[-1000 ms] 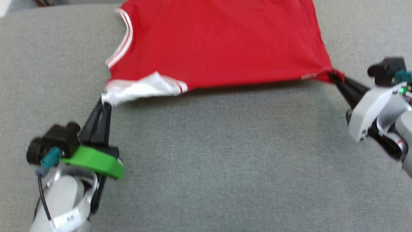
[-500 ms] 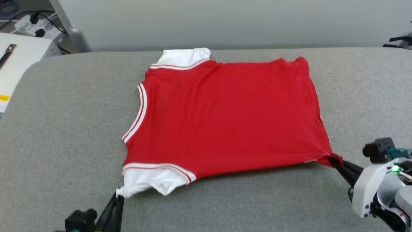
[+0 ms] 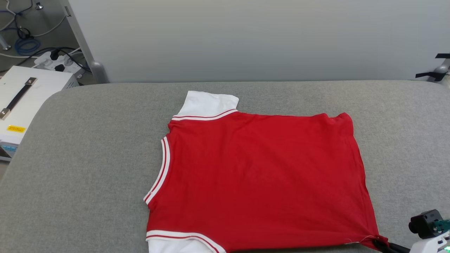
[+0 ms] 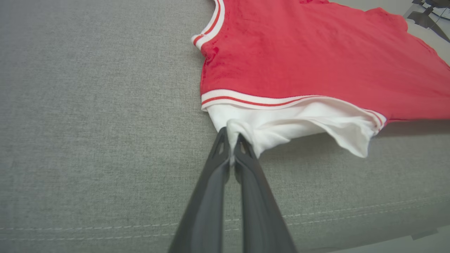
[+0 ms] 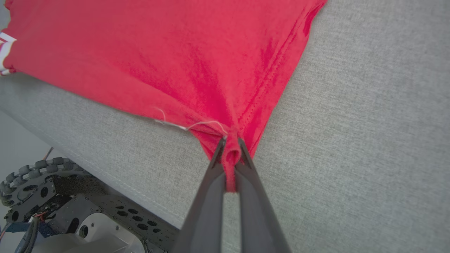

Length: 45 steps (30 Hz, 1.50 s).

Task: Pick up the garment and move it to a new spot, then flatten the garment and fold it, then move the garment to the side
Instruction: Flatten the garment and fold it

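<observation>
Head view | garment (image 3: 260, 175): smooth red knit, squarish | table (image 3: 88, 158): grey weave

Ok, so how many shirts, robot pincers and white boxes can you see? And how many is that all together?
Red jersey T-shirt with white sleeves: 1
Dark two-finger pincers: 2 (left pincer, right pincer, each pinching the shirt)
White box with a black handle: 1
Total: 4

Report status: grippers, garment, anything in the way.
Left gripper shut on white sleeve. Right gripper shut on hem corner. Garment flat on grey surface. Nothing obstructing.
</observation>
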{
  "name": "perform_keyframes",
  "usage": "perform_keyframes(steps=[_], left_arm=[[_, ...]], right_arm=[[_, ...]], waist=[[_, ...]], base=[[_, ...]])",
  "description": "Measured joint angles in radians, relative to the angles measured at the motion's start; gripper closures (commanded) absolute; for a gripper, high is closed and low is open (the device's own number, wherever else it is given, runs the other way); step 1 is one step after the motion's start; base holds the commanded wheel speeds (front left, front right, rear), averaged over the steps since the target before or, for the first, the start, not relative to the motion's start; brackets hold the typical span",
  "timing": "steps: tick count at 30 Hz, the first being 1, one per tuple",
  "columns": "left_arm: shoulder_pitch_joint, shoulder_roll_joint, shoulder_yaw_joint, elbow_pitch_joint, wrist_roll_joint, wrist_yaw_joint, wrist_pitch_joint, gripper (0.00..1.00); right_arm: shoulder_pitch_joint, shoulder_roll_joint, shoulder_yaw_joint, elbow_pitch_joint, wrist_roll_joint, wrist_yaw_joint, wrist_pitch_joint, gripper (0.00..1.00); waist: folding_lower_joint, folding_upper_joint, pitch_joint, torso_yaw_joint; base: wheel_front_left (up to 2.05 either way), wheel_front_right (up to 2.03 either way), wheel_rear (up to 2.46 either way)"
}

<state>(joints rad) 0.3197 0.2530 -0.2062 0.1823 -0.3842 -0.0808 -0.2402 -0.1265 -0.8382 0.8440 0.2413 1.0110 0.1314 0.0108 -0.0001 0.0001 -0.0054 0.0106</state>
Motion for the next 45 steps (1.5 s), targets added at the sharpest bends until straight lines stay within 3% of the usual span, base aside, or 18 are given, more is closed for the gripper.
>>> perform_keyframes(steps=[10, 21, 35, 45], left_arm=[[-0.024, 0.019, -0.033, -0.011, 0.000, -0.008, 0.023, 1.00], [-0.297, 0.111, -0.055, 0.031, 0.016, -0.038, 0.067, 1.00], [-0.683, 0.180, -0.204, 0.311, -0.067, -0.047, 0.089, 1.00], [-0.839, 0.195, -0.366, 0.514, -0.163, -0.047, 0.013, 1.00]], right_arm=[[0.079, 0.024, -0.147, -0.050, -0.021, 0.000, 0.050, 1.00], [0.021, 0.121, -0.260, -0.085, -0.103, 0.000, 0.131, 1.00], [-0.148, 0.206, -0.324, -0.042, -0.136, 0.000, 0.176, 1.00], [-0.280, 0.269, -0.296, 0.128, -0.183, 0.000, 0.151, 1.00]], waist=[[0.0000, 0.0000, -0.011, -0.004], [0.0000, 0.0000, 0.032, -0.033], [0.0002, 0.0000, 0.190, -0.066], [0.0003, 0.0000, 0.317, -0.076]], base=[[0.00, 0.00, 0.00], [0.00, 0.00, 0.00], [0.00, 0.00, 0.00], [0.00, 0.00, 0.00]])
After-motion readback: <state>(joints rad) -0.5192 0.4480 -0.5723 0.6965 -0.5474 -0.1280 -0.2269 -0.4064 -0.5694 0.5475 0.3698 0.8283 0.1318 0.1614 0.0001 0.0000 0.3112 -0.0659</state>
